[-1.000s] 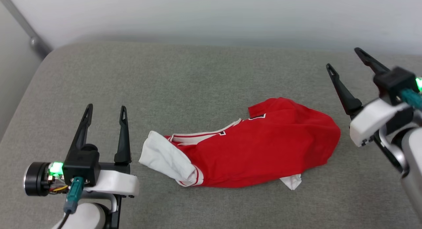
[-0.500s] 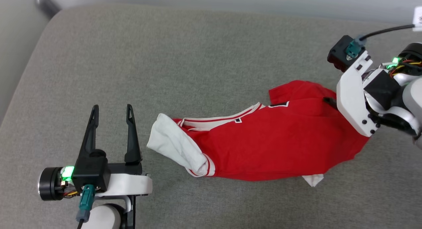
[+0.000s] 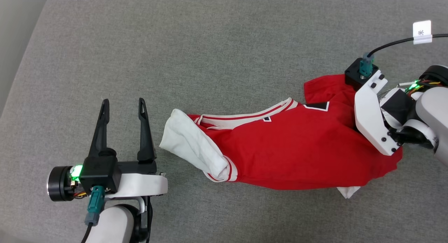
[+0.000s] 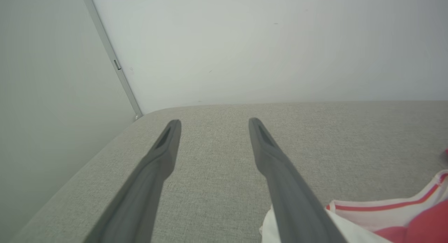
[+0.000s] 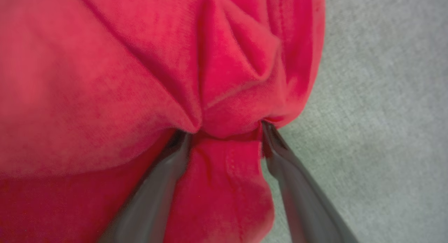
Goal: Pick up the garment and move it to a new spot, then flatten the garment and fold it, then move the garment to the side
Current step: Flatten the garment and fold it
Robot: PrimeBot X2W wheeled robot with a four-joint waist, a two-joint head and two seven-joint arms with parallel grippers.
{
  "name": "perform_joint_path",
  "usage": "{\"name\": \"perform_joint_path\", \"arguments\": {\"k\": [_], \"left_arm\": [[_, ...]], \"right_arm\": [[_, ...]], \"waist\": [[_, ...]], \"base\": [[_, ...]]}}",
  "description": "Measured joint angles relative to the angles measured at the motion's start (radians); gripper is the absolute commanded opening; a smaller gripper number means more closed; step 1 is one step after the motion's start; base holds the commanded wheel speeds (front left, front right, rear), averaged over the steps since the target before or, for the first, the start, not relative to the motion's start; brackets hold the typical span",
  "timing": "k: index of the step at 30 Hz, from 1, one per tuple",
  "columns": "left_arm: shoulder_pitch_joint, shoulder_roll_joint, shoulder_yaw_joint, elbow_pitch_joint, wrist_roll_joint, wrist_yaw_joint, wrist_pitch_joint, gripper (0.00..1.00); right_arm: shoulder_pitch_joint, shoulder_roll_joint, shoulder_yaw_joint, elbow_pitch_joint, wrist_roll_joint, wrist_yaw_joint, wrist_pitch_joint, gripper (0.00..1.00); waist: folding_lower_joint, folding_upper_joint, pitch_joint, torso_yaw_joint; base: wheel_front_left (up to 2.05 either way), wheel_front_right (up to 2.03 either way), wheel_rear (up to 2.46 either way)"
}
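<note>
The garment (image 3: 290, 155) lies crumpled on the grey cushion (image 3: 210, 54), a red jersey with one white sleeve (image 3: 192, 148) at its left end and striped trim along the collar. My right gripper (image 5: 225, 129) points down into its right end. Both fingers stand apart, pressed into the cloth, with a bunched fold of red cloth (image 5: 224, 173) between them. In the head view its white wrist housing (image 3: 371, 124) hides the fingers. My left gripper (image 3: 123, 103) is open and holds nothing, just left of the white sleeve. The sleeve and trim (image 4: 385, 215) show beside its right finger.
The cushion's rounded left edge (image 3: 21, 71) drops off beside my left arm. A pale wall (image 4: 245, 43) and a metal post (image 4: 115, 64) stand behind the cushion. A black cable with a white tag (image 3: 421, 32) runs from my right wrist.
The head camera has tilted down. My right arm has swung in from the right, turned downward and lowered its fingers into the garment's right end. The left gripper has moved lower.
</note>
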Motion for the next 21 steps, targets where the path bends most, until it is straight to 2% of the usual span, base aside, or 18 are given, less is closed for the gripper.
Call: {"name": "perform_joint_path", "arguments": {"k": [1, 2, 8, 12, 17, 21], "left_arm": [[0.0, -0.005, 0.008, 0.004, 0.006, -0.009, 0.0, 1.0], [0.0, -0.01, 0.016, 0.008, 0.012, -0.016, 0.0, 1.0], [0.041, -0.031, 0.068, 0.021, 0.044, -0.049, 0.0, 1.0], [0.071, -0.037, 0.098, 0.031, 0.06, -0.068, 0.0, 1.0], [0.123, -0.043, 0.131, 0.039, 0.071, -0.08, 0.0, 1.0], [0.167, -0.054, 0.146, 0.042, 0.08, -0.09, 0.0, 1.0]], "right_arm": [[-0.002, 0.001, 0.009, 0.003, 0.002, 0.0, -0.011, 0.47], [-0.004, 0.001, 0.017, 0.007, 0.004, 0.0, -0.028, 0.0], [-0.012, 0.018, 0.054, 0.03, 0.01, 0.001, -0.159, 0.0], [-0.069, -0.005, 0.059, -0.005, 0.007, 0.001, -0.257, 0.0], [-0.081, -0.091, 0.066, -0.119, 0.031, 0.001, -0.342, 0.0], [-0.056, -0.208, 0.065, -0.246, 0.02, 0.001, -0.391, 0.0]], "waist": [[0.0, 0.0, -0.002, -0.002], [0.0, 0.0, -0.005, -0.004], [0.0001, 0.0, -0.051, -0.026], [0.0001, 0.0, -0.1, -0.047], [0.0, 0.0, -0.17, -0.077], [0.0, 0.0, -0.221, -0.104]], "base": [[0.0, 0.0, 0.0], [0.0, 0.0, 0.0], [0.0, 0.0, 0.0], [0.0, 0.0, 0.0], [0.0, 0.0, 0.0], [0.0, 0.0, 0.0]]}}
